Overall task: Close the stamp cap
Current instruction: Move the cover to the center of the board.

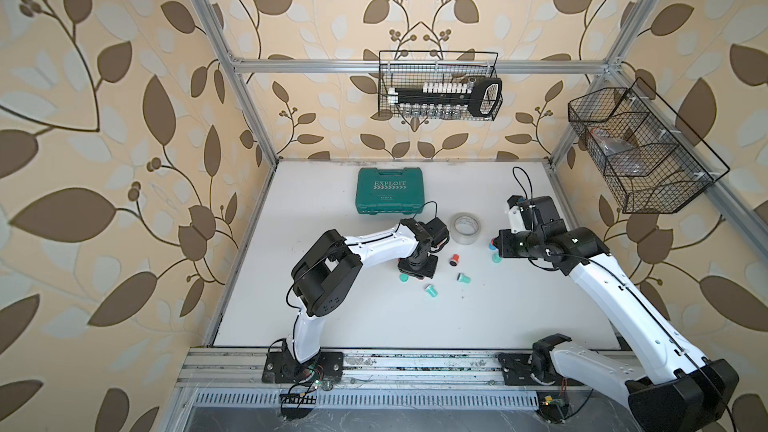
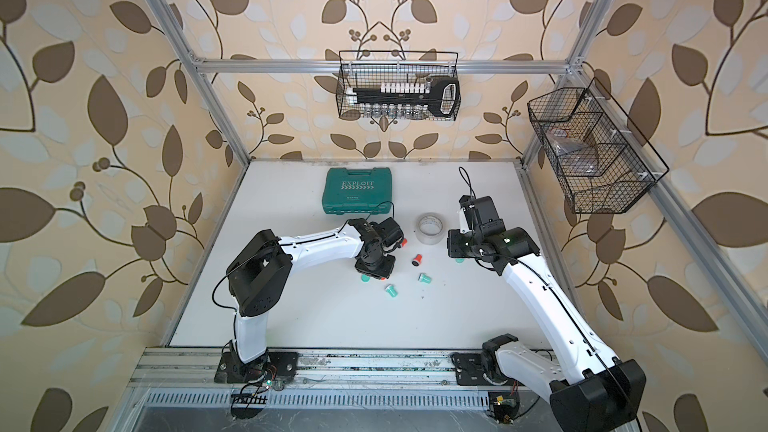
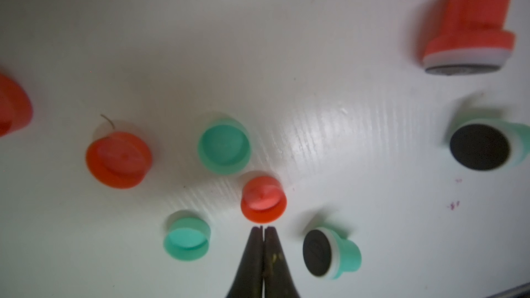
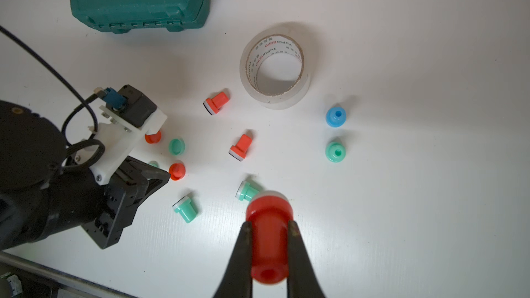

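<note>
My right gripper (image 4: 269, 225) is shut on a red stamp (image 4: 269, 242), held above the table by its handle. My left gripper (image 3: 262, 227) is shut with nothing between its fingers; its tips are low over the table right at the front edge of a loose red cap (image 3: 263, 199). Another red cap (image 3: 119, 159) and two green caps (image 3: 224, 146) (image 3: 186, 239) lie close by. Uncapped stamps lie on their sides: red ones (image 4: 217, 102) (image 4: 241, 146) and green ones (image 4: 186, 207) (image 4: 248, 190). In both top views the left gripper (image 1: 417, 270) (image 2: 374, 268) points down over the caps.
A clear tape roll (image 1: 466, 228) lies between the arms, and a green tool case (image 1: 390, 191) sits at the back. A blue stamp (image 4: 335, 116) and a green stamp (image 4: 335, 151) stand upright near the right arm. Wire baskets (image 1: 440, 85) hang on the frame.
</note>
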{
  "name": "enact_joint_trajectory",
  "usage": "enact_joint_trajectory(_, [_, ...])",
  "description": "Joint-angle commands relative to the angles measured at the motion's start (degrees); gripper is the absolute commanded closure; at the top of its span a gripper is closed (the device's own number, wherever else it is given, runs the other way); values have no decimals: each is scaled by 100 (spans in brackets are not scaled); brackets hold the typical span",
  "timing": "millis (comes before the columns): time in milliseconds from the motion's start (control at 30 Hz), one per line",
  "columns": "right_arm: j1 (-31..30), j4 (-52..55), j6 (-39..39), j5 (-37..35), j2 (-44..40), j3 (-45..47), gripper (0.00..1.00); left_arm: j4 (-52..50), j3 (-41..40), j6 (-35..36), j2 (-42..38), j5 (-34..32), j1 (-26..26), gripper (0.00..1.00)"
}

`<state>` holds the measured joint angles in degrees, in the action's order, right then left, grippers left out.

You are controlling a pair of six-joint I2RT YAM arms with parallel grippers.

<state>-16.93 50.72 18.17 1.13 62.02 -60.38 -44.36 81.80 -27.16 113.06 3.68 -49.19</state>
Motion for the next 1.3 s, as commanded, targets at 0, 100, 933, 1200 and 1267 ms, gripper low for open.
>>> enact_joint_trajectory(0, [36, 188, -173, 189, -85, 97, 100, -54, 263, 18, 125, 26, -38, 97])
enact_joint_trajectory(100, [70, 206, -208, 213, -111, 103, 100, -77, 342, 34, 280, 50, -38, 99])
enact_joint_trajectory(933, [206, 202, -289, 614, -112, 55, 100, -244, -1413, -858, -1156, -286, -785, 100])
enact_joint_trajectory(1200, [206, 194, -244, 766, 20, -100, 100, -329, -1715, -1156, -1597, -411, -992, 100])
enact_joint_trajectory(1267, [200, 234, -235, 788, 28, -174, 100, -439, -1560, -1117, -1697, -496, -993, 100])
